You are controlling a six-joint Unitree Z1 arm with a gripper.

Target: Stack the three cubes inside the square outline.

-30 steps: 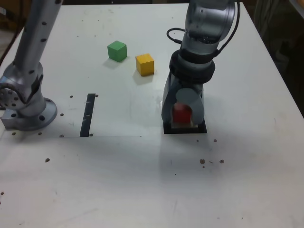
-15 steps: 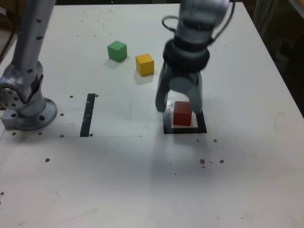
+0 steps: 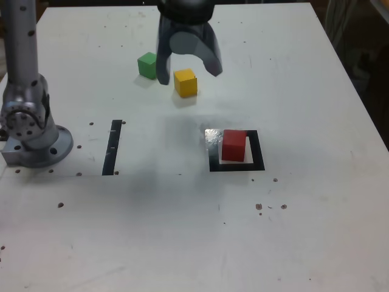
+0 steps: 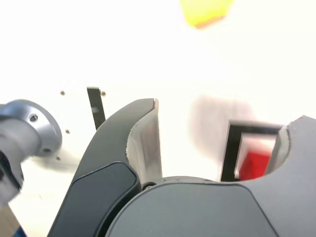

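The red cube (image 3: 233,146) rests inside the square outline (image 3: 237,166), free of the gripper. My gripper (image 3: 188,74) hangs open and empty, raised over the far side of the table. In the exterior view its fingers straddle the yellow cube (image 3: 185,82), and one finger partly overlaps the green cube (image 3: 146,65). Yellow and green sit side by side on the table, apart from each other. In the wrist view the open gripper (image 4: 217,133) frames the red cube (image 4: 254,165) and the outline (image 4: 230,150). The yellow cube (image 4: 205,12) shows there as a blur.
The arm's metal base (image 3: 33,137) stands at the exterior view's left. A thin black strip (image 3: 113,146) lies on the white table between the base and the outline. Small dark specks dot the near half of the table.
The gripper let go of the red cube in the outline and opened. It then rose and swung away toward the yellow and green cubes. The red cube stayed put.
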